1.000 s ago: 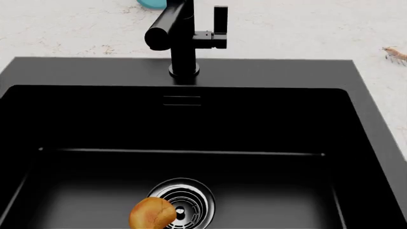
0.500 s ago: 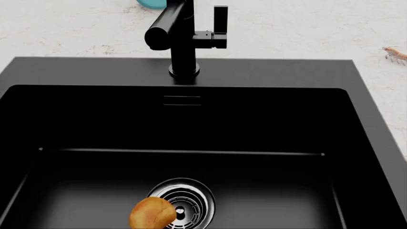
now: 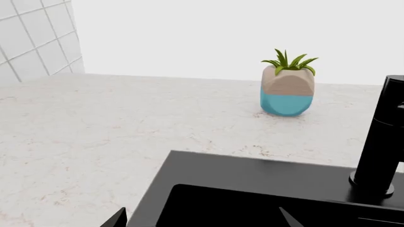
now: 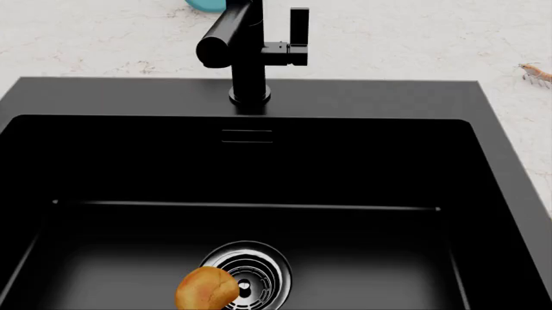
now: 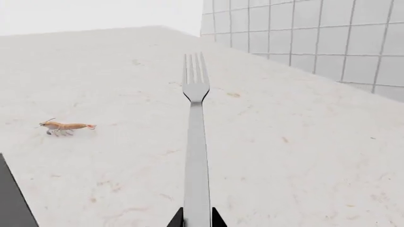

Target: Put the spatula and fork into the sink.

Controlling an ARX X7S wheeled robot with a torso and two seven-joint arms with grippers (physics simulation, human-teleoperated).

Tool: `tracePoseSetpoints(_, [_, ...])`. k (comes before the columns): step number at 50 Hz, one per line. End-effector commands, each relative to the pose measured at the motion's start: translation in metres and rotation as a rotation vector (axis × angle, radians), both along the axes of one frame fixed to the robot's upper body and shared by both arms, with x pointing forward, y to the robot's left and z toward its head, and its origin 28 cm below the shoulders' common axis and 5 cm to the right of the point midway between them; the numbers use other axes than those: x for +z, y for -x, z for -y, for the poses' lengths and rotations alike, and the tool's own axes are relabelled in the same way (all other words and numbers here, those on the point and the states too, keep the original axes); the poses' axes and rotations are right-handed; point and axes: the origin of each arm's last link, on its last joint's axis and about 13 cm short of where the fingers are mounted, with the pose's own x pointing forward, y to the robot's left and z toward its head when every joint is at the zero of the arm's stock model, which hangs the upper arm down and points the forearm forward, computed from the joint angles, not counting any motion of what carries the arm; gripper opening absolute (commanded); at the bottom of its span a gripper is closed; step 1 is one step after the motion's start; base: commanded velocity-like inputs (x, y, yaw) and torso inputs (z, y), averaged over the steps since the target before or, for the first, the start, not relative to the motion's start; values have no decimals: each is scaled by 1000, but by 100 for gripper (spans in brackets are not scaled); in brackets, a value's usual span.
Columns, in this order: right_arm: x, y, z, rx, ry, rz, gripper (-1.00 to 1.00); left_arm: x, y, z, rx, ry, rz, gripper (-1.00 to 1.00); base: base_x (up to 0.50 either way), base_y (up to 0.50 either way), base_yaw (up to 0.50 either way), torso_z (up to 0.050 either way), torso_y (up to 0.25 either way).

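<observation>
Right wrist view: I have the fork (image 5: 196, 156) clamped by its handle end in the right gripper (image 5: 196, 218), whose two dark fingertips pinch the metal at either side; the tines point away from the camera, out over the pale speckled table (image 5: 296, 156), so the length of the fork stays in sight while I carry it. A small orange shrimp (image 5: 66, 126) lies on the table off to one side of the fork and apart from it, and a tiled wall (image 5: 315, 38) closes the far end. Head view: the sink (image 4: 77, 97) fills the frame — a black basin with its faucet (image 4: 245, 48) at the back rim and the chrome drain (image 4: 258, 268) in the floor; a round brown food item (image 4: 205, 289), perhaps a bread roll, rests against the drain. Neither arm shows in this view, so I judge the fork is held off to the side of the basin and is not yet over it. Left wrist view: the left gripper (image 3: 198, 218) shows only two dark tips set well apart with nothing between them — released and idle above the sink's near corner, facing a potted plant (image 3: 287, 87) on the table. The spatula appears in no view; I cannot tell where it lies.
</observation>
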Motion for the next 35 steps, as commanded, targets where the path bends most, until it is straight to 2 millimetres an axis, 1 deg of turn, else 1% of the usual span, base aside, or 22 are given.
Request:
tracePoseSetpoints(1, [7, 19, -16, 153, 64, 27, -100, 2, -4, 0, 2, 15, 5, 100, 0, 0, 0, 0, 0])
tracePoseSetpoints(3, [2, 21, -16, 165, 62, 24, -100, 2, -4, 0, 3, 16, 4, 100, 0, 0, 0, 0, 0])
tracePoseSetpoints(6, [-5, 18, -15, 197, 69, 12, -100, 2, -5, 1, -1, 14, 4, 100, 0, 0, 0, 0, 0])
tracePoseSetpoints(12, [-8, 23, -32, 323, 67, 9, -100, 3, -6, 1, -1, 15, 3, 100, 0, 0, 0, 0, 0])
tracePoseSetpoints(16, [-8, 29, -40, 377, 93, -2, -100, 3, -6, 0, -1, 14, 2, 100, 0, 0, 0, 0, 0])
tracePoseSetpoints(23, [-11, 35, -48, 440, 108, -29, -100, 3, -7, 0, -1, 16, 4, 100, 0, 0, 0, 0, 0])
tracePoseSetpoints(28, [-13, 40, -60, 543, 145, -66, -100, 3, -7, 0, 2, 15, 3, 100, 0, 0, 0, 0, 0])
tracePoseSetpoints(32, [-10, 42, -71, 622, 193, -89, -100, 1, -8, 0, 4, 18, 1, 100, 0, 0, 0, 0, 0])
tracePoseSetpoints(35, [-8, 42, -73, 654, 221, -100, -100, 1, -8, 0, 4, 21, 1, 100, 0, 0, 0, 0, 0])
